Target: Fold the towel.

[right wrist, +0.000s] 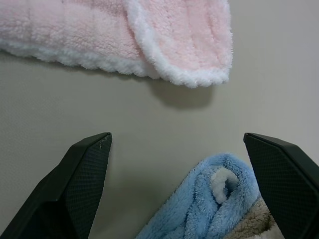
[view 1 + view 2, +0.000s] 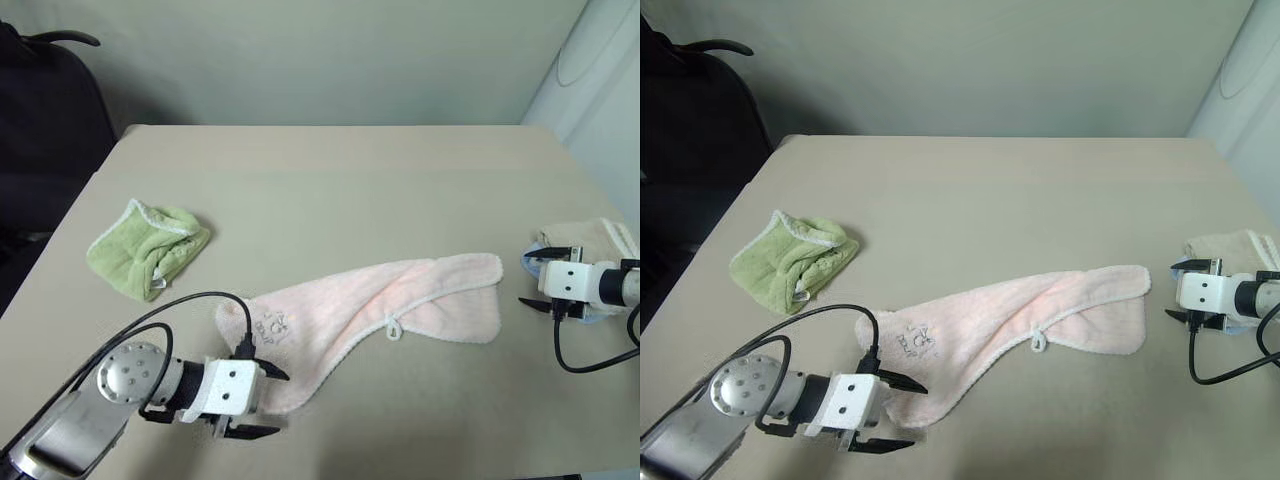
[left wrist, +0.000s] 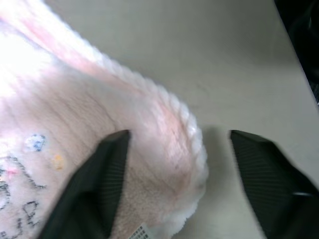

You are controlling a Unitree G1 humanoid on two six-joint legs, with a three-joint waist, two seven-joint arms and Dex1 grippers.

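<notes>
The pale pink towel (image 2: 400, 300) lies stretched across the table (image 2: 330, 180), partly folded over itself, with its white trim and small loop (image 2: 394, 328) facing the near side. Its embroidered mark (image 2: 272, 325) sits by the near-left corner. My left gripper (image 2: 268, 402) stands open at that corner. In the left wrist view the towel's rounded edge (image 3: 169, 124) lies between the two spread fingers (image 3: 99, 184). My right gripper (image 2: 535, 280) is open just past the towel's right end, apart from it, with the towel's corner (image 1: 194, 45) ahead of its fingers (image 1: 84, 169).
A crumpled lime-green cloth (image 2: 148, 247) lies at the left of the table. A beige towel (image 2: 592, 238) and a blue cloth (image 1: 209, 199) sit at the right edge under my right gripper. A dark chair (image 2: 50, 120) stands beyond the table's left side.
</notes>
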